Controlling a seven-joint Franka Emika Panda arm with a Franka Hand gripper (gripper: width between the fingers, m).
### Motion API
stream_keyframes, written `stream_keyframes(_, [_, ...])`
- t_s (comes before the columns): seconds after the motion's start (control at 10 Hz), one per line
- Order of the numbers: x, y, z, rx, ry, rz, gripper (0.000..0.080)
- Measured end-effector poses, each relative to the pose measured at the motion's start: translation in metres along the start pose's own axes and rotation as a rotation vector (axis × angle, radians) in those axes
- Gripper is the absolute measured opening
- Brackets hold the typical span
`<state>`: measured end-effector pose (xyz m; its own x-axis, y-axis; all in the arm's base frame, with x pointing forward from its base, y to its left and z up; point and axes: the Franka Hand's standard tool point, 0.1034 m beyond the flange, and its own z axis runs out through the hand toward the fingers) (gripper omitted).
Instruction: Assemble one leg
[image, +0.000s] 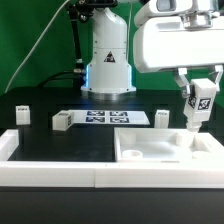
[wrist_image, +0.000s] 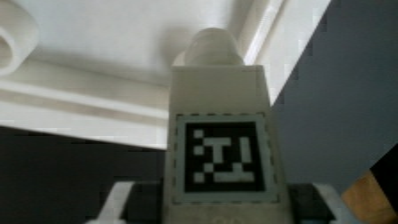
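My gripper (image: 200, 100) is shut on a leg (image: 199, 102), a short white post with a black-and-white tag, and holds it upright over the far right corner of the large white square tabletop piece (image: 150, 150). In the wrist view the held leg (wrist_image: 221, 130) fills the middle, its tapered tip over the tabletop's raised white rim (wrist_image: 107, 80), with the fingers (wrist_image: 125, 200) at both sides of it. Three more legs lie on the black table: one (image: 24, 116) at the exterior view's left, one (image: 61, 121) by the marker board, one (image: 161, 119) behind the tabletop.
The marker board (image: 110, 118) lies flat mid-table in front of the robot base (image: 108, 65). A white wall (image: 50, 165) borders the table at the front and the exterior view's left. A green backdrop stands behind.
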<state>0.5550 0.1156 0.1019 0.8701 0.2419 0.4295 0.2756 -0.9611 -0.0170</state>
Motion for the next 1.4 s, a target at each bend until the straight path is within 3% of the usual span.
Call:
stream_keyframes(0.1, [-0.021,-0.003,0.003,0.001,-0.019,-0.008,0.0291])
stream_keyframes(0.3, [0.006,-0.002,0.006,0.006,-0.004,-0.006,0.0291])
stream_keyframes(0.7, [0.023,0.003,0.013,0.005,0.014,-0.001,0.0291])
stream_keyframes(1.0, [0.046,0.015,0.016,-0.002,0.037,0.0,0.0291])
stream_keyframes(1.4, [0.051,0.02,0.026,-0.005,0.05,-0.026,0.0291])
